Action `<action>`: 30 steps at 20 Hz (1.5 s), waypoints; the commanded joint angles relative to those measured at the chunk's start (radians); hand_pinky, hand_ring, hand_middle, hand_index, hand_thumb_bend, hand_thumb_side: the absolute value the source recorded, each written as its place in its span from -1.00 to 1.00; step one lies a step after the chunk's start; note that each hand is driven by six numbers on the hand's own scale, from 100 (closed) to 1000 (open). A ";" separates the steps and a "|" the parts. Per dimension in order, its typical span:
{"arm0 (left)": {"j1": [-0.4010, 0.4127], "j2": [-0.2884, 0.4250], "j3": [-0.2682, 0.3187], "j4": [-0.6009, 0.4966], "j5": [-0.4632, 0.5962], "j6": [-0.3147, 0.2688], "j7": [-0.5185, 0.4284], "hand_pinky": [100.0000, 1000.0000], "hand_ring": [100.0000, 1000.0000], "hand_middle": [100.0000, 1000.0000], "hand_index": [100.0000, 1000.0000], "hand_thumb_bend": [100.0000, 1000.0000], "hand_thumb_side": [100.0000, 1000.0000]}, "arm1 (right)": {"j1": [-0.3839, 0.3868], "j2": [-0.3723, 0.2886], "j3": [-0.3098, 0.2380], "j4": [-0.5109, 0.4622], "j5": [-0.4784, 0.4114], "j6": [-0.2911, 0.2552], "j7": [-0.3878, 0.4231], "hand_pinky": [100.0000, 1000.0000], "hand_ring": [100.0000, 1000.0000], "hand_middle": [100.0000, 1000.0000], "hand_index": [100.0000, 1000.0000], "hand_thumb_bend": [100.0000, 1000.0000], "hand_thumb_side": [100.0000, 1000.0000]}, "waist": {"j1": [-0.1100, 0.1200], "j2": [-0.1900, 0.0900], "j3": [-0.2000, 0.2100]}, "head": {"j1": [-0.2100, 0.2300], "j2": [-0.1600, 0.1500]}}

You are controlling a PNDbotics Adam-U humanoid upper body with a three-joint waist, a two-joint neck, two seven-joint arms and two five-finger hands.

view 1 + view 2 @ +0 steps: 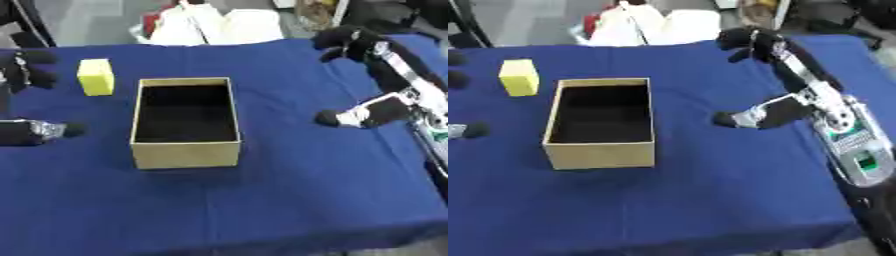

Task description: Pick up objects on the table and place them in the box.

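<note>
It looks like a lab or test room set up for robot trials. A work table (pixel 289 200) draped in plain blue cloth fills the view. Beyond the table's far edge lies bare grey floor (pixel 87 20), with a heap of white bags (pixel 214 25) and dark equipment (pixel 868 15) standing there.

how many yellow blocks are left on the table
1. The yellow block stands on the blue table, left of the open box and apart from it. The box interior looks dark and empty, though its near inside wall is hidden.
</note>
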 commanded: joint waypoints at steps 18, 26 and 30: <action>-0.338 0.353 -0.125 0.361 -0.181 -0.056 -0.130 0.36 0.27 0.38 0.47 0.70 -0.58 | -0.020 -0.020 0.013 0.005 0.003 -0.004 0.034 0.40 0.61 0.54 0.74 0.39 -0.50 | 0.023 -0.025 -0.040 | 0.014 0.005; -0.474 0.294 -0.160 0.540 -0.281 -0.051 -0.205 0.40 0.32 0.37 0.48 0.66 -0.70 | -0.021 -0.018 0.025 0.010 0.000 -0.007 0.050 0.40 0.61 0.54 0.73 0.38 -0.50 | 0.036 -0.026 -0.072 | 0.033 0.005; -0.581 0.245 -0.174 0.648 -0.347 -0.001 -0.262 0.42 0.36 0.38 0.48 0.64 -0.74 | -0.022 -0.021 0.026 0.012 -0.002 -0.009 0.056 0.41 0.61 0.54 0.73 0.38 -0.50 | 0.040 -0.018 -0.088 | 0.040 0.005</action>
